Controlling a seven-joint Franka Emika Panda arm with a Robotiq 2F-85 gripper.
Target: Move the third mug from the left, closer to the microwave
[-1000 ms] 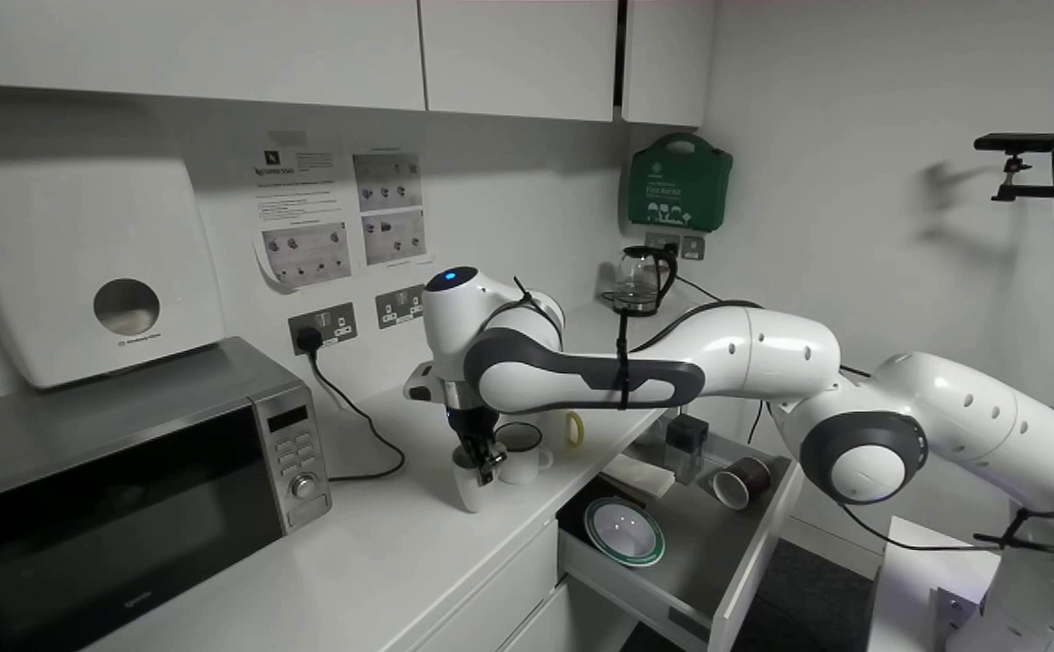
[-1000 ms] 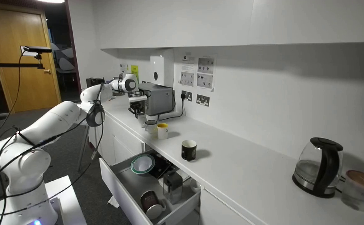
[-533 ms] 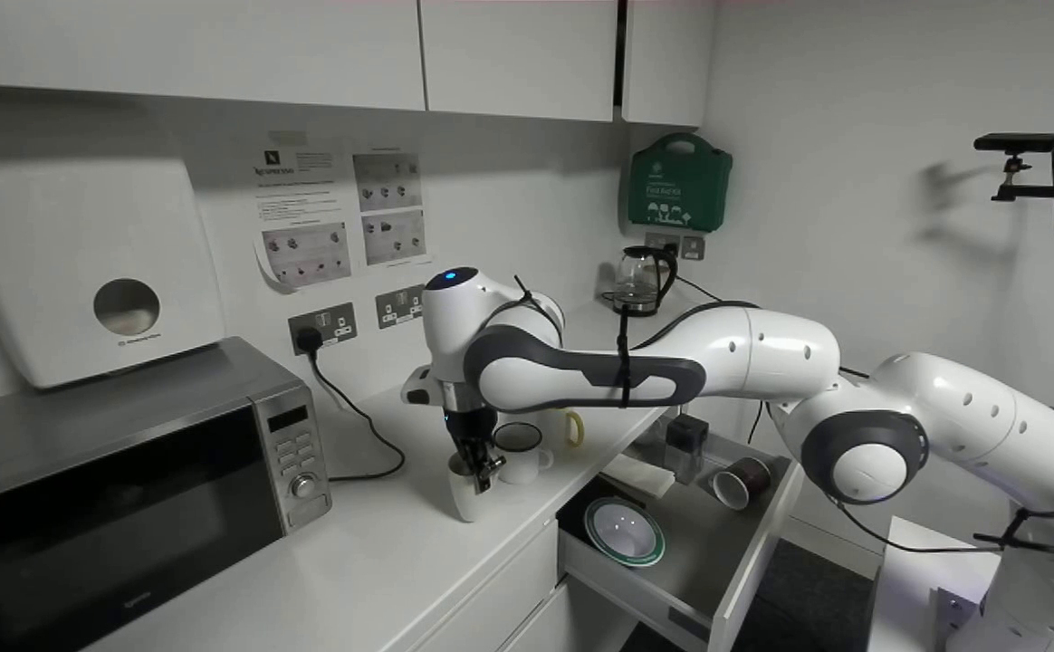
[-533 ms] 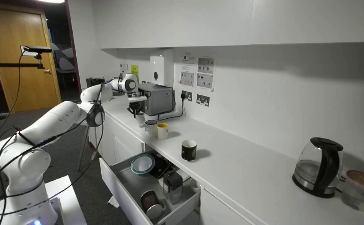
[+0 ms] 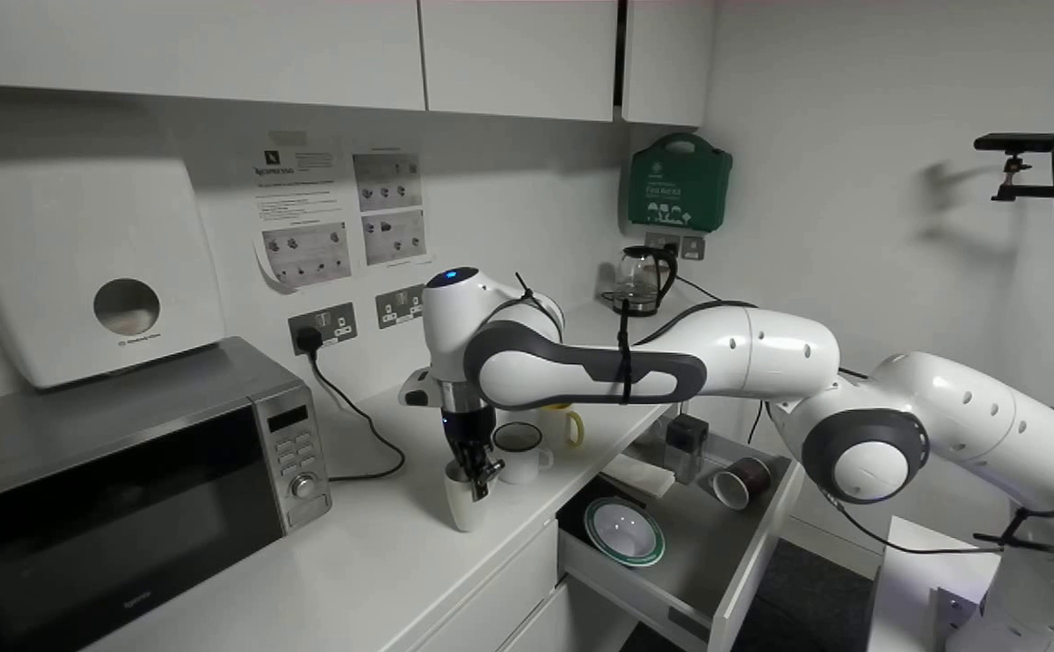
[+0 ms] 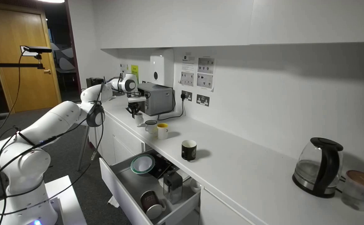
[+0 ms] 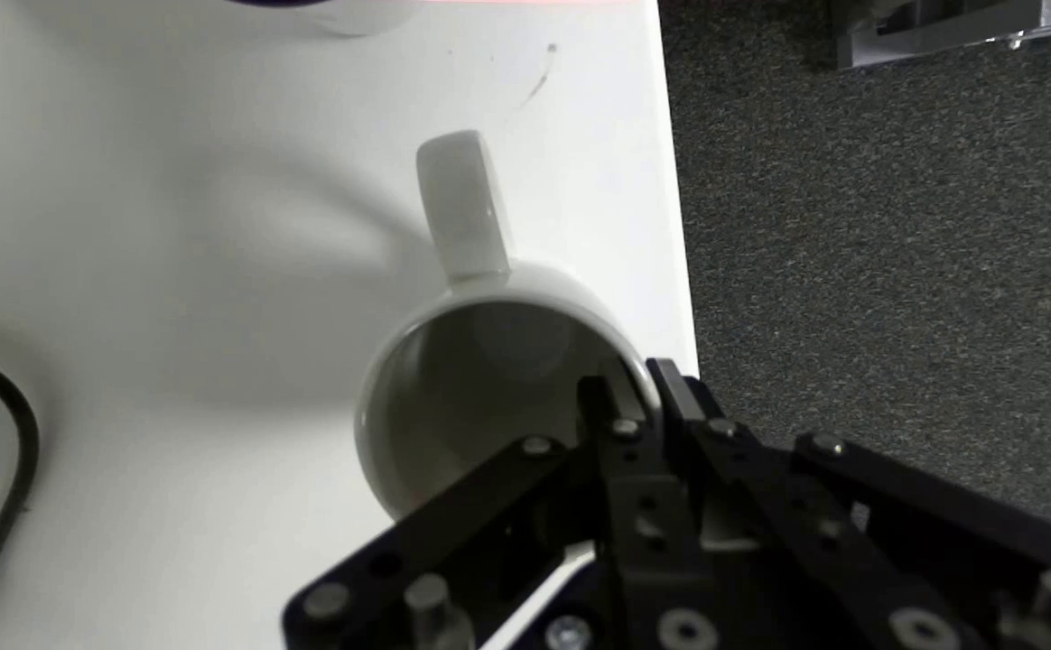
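Wrist view: counter below; in an exterior view the microwave lies to the picture's left of the pincer, likely the way to go. Clenched jaws hold the white mug near the counter's edge, handle pointing the opposite way.

In an exterior view, there is room on the tabletop between the white mug and the microwave on the left. A black cord lies on the far side. On the right, a wide mug blocks the way.
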